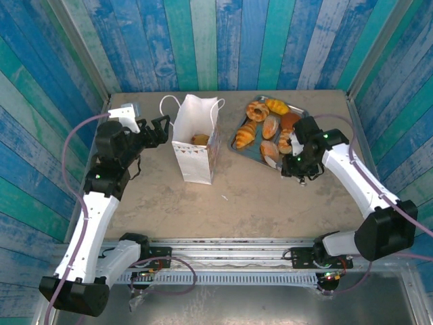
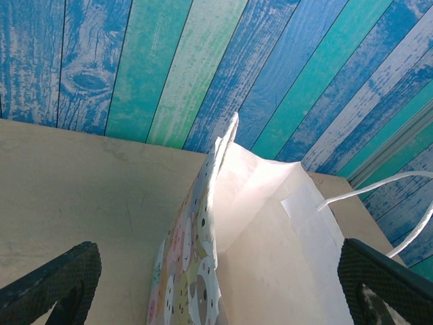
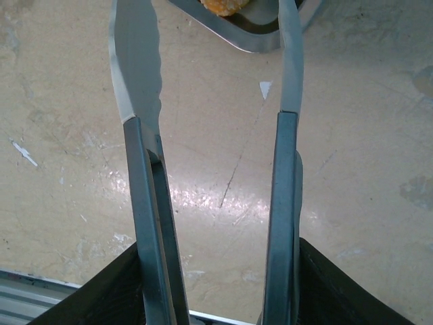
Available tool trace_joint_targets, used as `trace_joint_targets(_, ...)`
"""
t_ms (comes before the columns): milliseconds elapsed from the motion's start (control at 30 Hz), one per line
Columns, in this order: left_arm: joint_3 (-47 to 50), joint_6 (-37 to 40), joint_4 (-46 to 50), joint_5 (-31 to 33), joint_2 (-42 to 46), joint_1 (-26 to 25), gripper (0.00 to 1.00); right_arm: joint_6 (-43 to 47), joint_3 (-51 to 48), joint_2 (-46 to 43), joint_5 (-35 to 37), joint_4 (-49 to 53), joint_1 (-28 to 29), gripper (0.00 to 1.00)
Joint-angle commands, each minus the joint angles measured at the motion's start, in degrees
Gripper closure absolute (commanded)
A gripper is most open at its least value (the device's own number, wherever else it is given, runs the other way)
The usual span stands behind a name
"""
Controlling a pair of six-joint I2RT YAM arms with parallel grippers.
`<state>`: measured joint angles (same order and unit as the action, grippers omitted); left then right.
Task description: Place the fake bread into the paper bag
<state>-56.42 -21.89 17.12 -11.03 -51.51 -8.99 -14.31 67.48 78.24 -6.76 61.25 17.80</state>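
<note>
Tongs (image 3: 139,95) sit clamped in your right hand (image 1: 296,150), blades apart, aimed at the fake bread (image 1: 262,125) on the tray (image 1: 252,153). Your left hand (image 1: 161,130) gapes beside the paper bag (image 1: 196,162), likely to steady its mouth; one piece (image 1: 199,140) lies inside.

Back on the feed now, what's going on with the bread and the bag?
The right gripper grips the metal tongs, whose arms are spread with nothing between them, pointing toward a corner of the tray. Most of the fake bread lies on that tray. One piece sits inside the paper bag, which stands upright and open. The left gripper is open at the bag's left side, the rim ahead of its fingers.
</note>
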Motion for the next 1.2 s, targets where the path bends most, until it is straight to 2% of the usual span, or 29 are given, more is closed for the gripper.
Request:
trace_joint_targets(0,-0.39,0.72,-0.87,0.47,0.42,0.03,0.06,1.10,-0.74,0.74,-2.34,-2.09,-0.74,0.46)
trace_joint_targets(1167,-1.67,1.06,0.27,1.62,-0.61,0.02,0.06,4.34,-1.37,9.87,-7.25,-10.83,-5.58,0.44)
